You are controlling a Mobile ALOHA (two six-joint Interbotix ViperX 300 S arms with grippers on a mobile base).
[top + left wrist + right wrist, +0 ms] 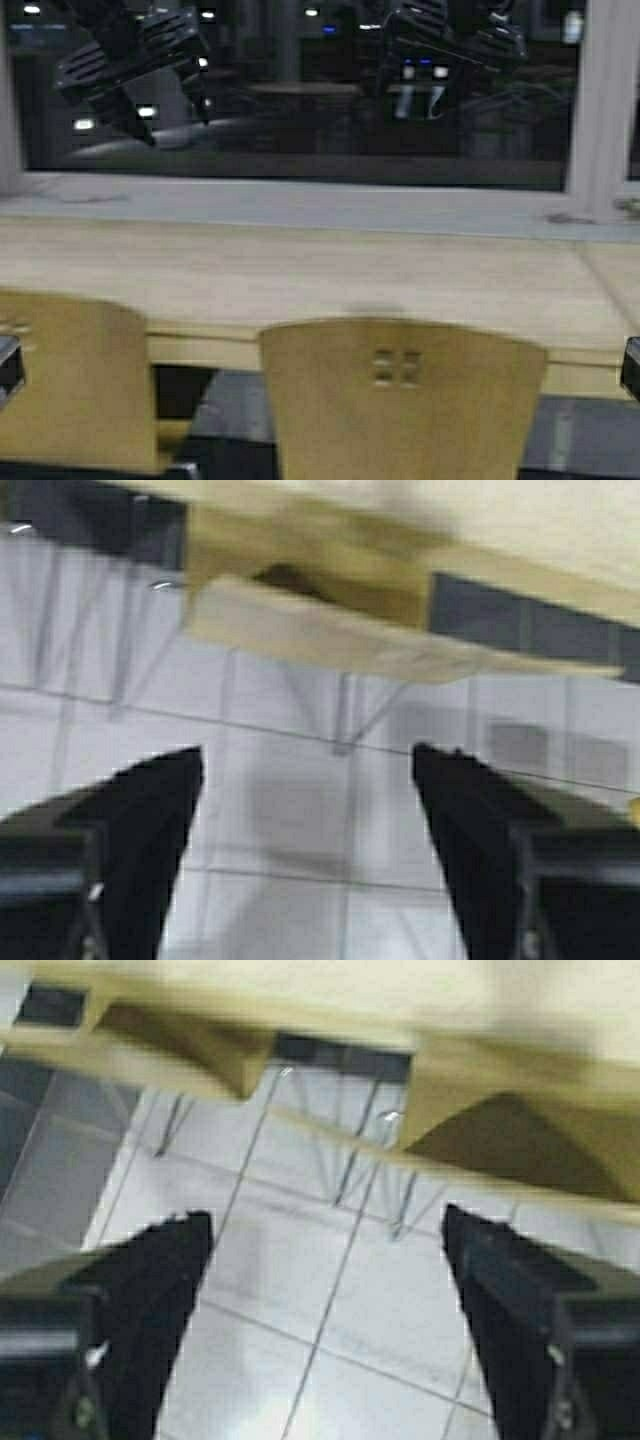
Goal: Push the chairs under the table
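A yellow-tan chair [400,400] with four small square cutouts stands before me in the high view, its backrest close to the front edge of the long pale-wood table [300,270]. A second alike chair [70,380] stands at the left. My left gripper [305,780] is open and empty above the tiled floor, with a chair seat [330,640] and chrome legs ahead of it. My right gripper [325,1250] is open and empty, with chair seats [500,1140] and thin legs ahead. Both grippers show at the top of the high view.
A grey window sill [300,205] runs behind the table below a dark window [300,90] with the arms in front of it. A white window post [600,100] stands at the right. The floor under the grippers is pale tile [330,1340].
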